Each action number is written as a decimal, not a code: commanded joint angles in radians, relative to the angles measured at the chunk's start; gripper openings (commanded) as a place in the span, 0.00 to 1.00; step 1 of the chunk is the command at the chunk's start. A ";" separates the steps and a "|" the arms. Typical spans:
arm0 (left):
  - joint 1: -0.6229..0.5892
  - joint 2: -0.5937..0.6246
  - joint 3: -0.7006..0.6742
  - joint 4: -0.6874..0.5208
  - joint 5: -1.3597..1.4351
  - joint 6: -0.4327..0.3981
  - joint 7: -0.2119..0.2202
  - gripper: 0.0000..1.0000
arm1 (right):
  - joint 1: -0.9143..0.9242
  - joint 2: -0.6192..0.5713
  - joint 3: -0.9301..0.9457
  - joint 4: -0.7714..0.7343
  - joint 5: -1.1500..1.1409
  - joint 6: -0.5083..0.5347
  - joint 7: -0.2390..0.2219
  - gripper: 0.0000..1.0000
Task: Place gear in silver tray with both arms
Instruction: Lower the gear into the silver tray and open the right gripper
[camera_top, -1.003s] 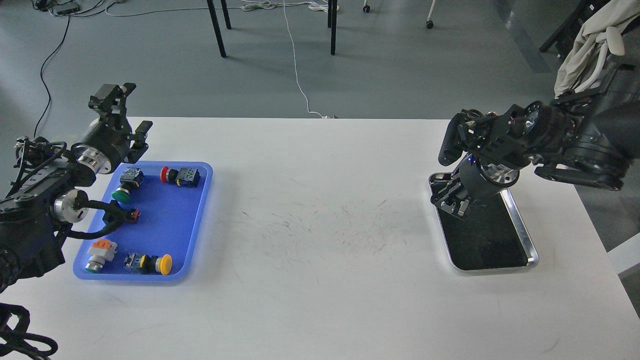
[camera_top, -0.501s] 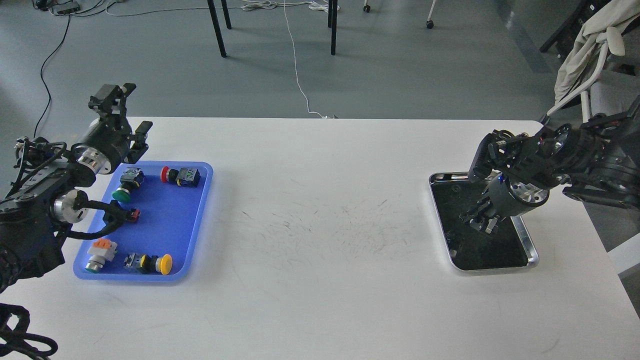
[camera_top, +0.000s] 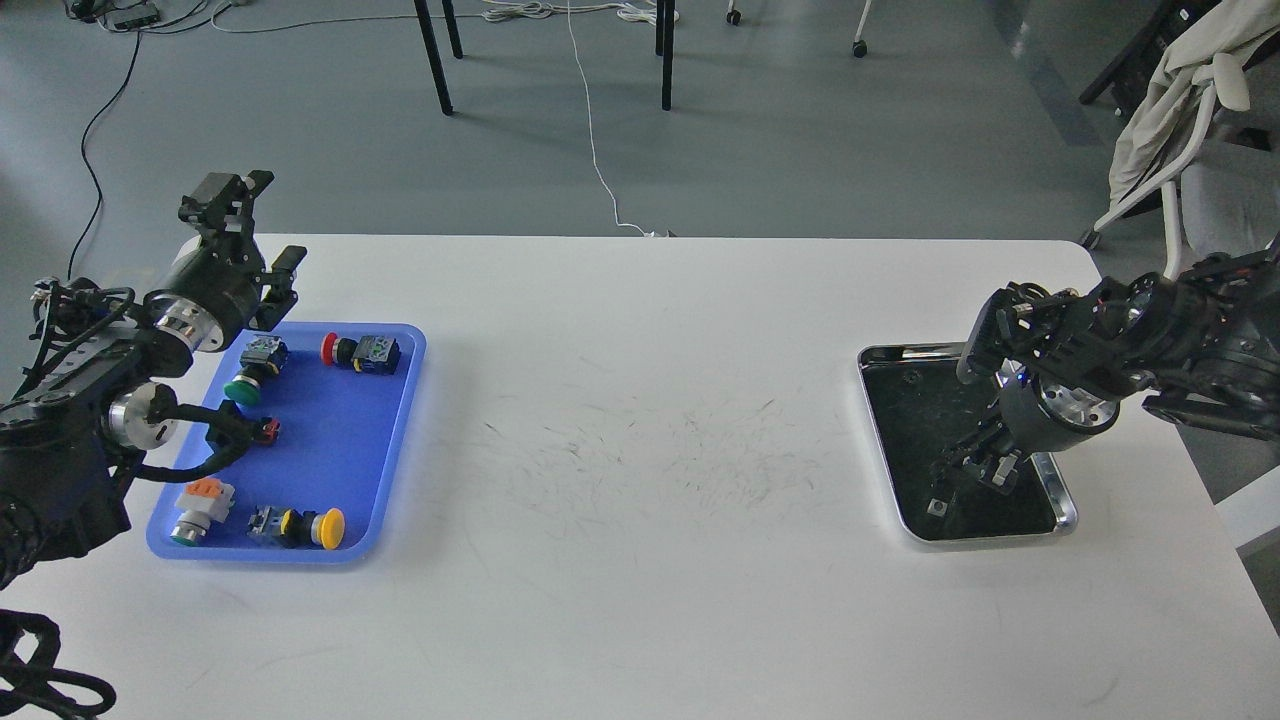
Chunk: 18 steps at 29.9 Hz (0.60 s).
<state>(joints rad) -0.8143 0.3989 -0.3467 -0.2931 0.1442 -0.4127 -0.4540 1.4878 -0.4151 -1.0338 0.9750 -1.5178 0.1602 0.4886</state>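
Note:
The silver tray (camera_top: 1062, 515) lies at the table's right side, with a dark mirror-like bottom. My right gripper (camera_top: 985, 468) points down into its near right part, close to the bottom. Its fingers are dark against the tray, so I cannot tell whether they are open. A small pale piece (camera_top: 937, 507) shows on the tray bottom beside it; it may be a reflection. My left gripper (camera_top: 255, 225) is open and empty, raised above the far left corner of the blue tray (camera_top: 340, 440). That tray holds several push-button switches, among them a red one (camera_top: 360, 352) and a yellow one (camera_top: 298, 527).
The white table (camera_top: 640, 450) has scuff marks in the middle. A cable (camera_top: 215, 440) from my left arm hangs over the blue tray. Table legs, cables and a chair with cloth (camera_top: 1180, 80) stand on the floor beyond the far edge.
My right gripper has moved right and toward the near end of the silver tray, and sits lower over it. My left arm has hardly moved.

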 joint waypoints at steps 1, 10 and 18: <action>0.001 0.000 0.002 0.000 0.000 0.000 0.000 0.96 | -0.006 -0.001 0.005 -0.005 0.001 -0.002 0.000 0.05; 0.000 0.000 0.002 0.000 0.000 0.002 0.000 0.96 | -0.001 0.010 0.009 -0.019 0.001 -0.002 0.000 0.06; 0.001 0.000 0.006 0.000 0.000 0.002 0.000 0.96 | -0.008 -0.001 0.009 -0.022 0.004 -0.004 0.000 0.28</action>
<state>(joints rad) -0.8137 0.3989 -0.3441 -0.2929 0.1442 -0.4120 -0.4540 1.4793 -0.4125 -1.0254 0.9526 -1.5151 0.1579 0.4887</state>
